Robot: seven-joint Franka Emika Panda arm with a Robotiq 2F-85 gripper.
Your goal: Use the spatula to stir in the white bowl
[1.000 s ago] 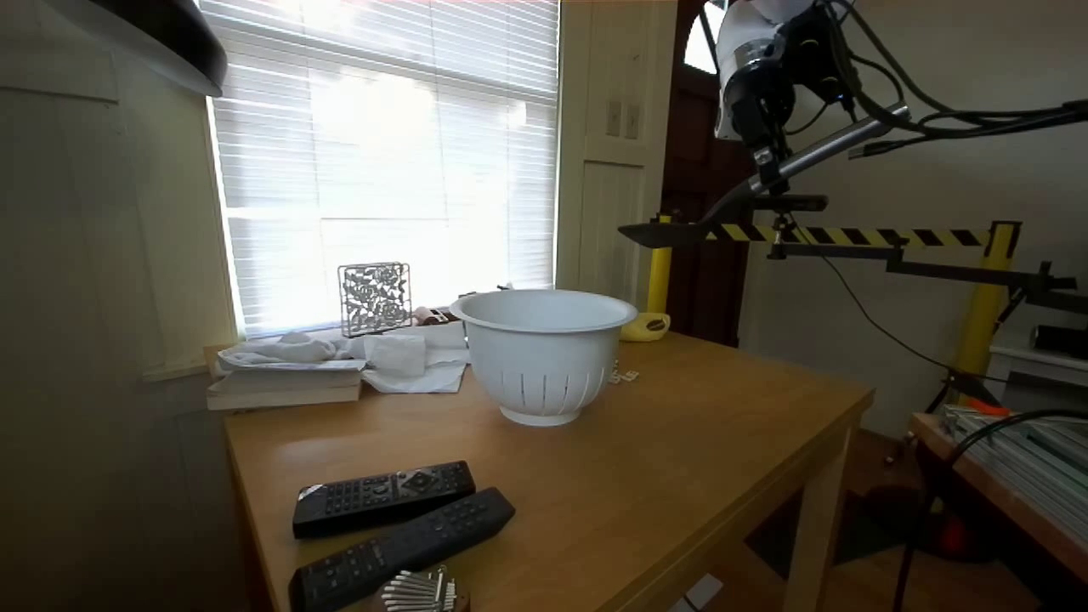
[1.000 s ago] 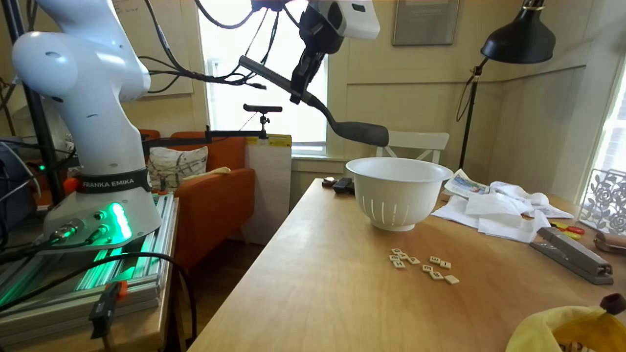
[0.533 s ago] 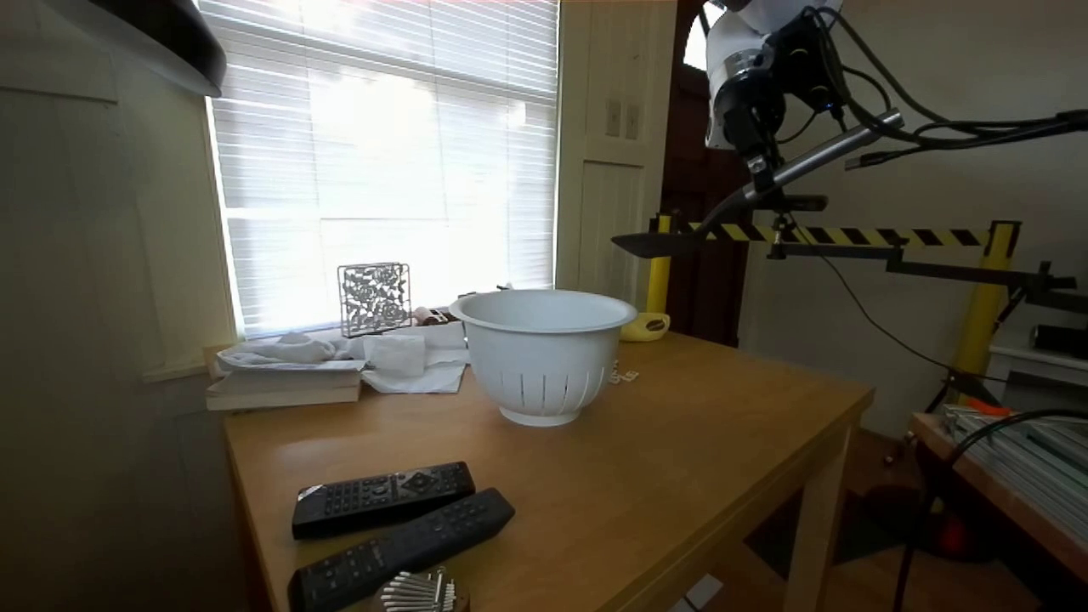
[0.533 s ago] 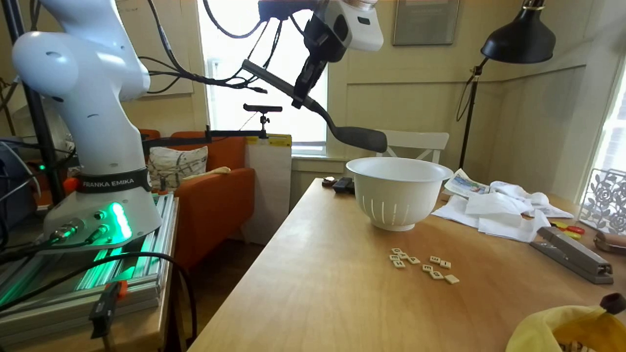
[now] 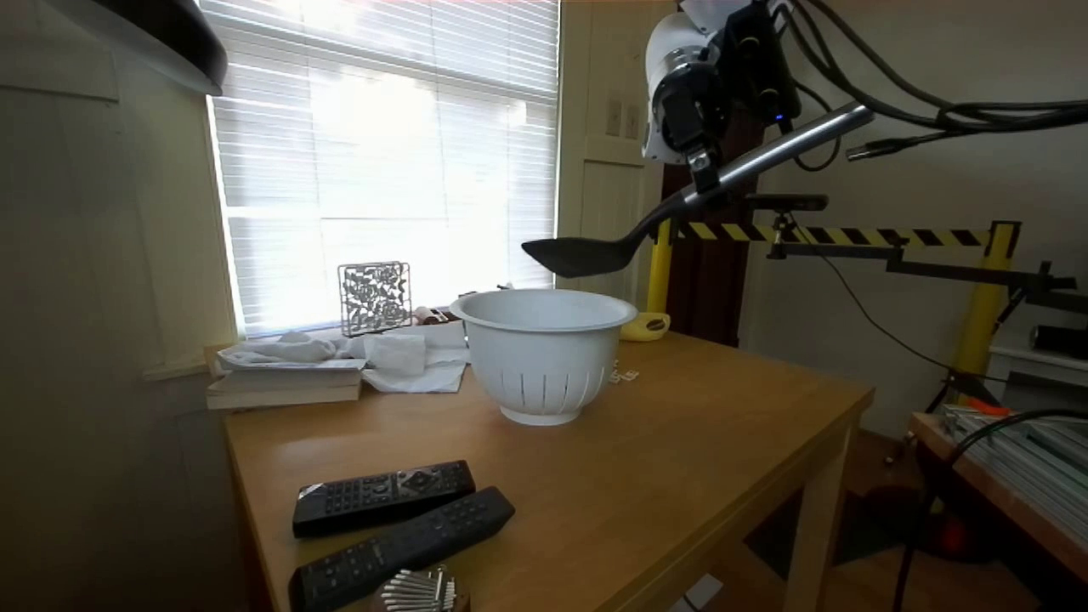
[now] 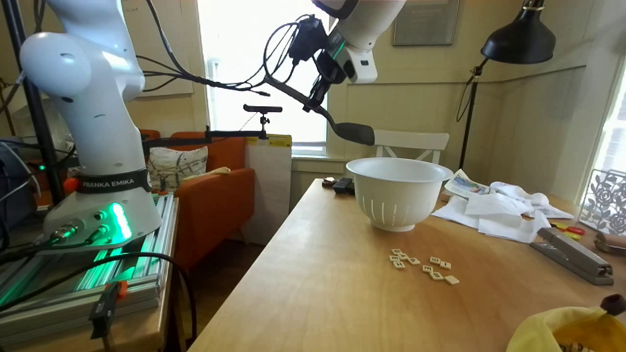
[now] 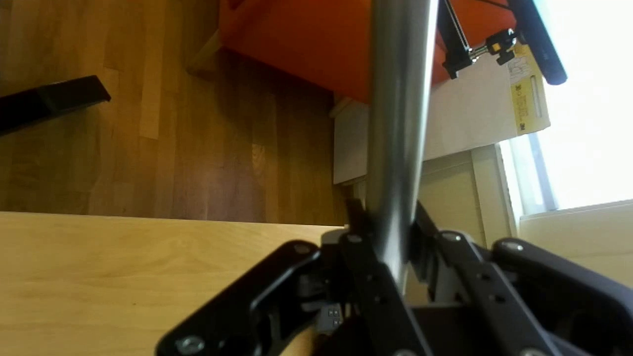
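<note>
My gripper is shut on the silver handle of the spatula, and its fingers press on both sides of that handle in the wrist view. The dark flat head slopes down and away from the grip, pointing toward the bowl's side. On the table stands the white bowl, upright, with a wide rim and slits in its wall. In both exterior views the head hangs higher than the rim, apart from it. Over the white bowl, it lines up with the near-robot part of the rim in an exterior view. The bowl's inside bottom is hidden.
Two black remotes and a small thumb piano lie on the table. Letter tiles, a grey stapler, white papers and a yellow bag occupy other parts. A black lamp overhangs the far side.
Arm and spatula have travelled together toward the bowl, so the head now appears above it instead of off to its side. The grip on the handle and the bowl's place are the same.
</note>
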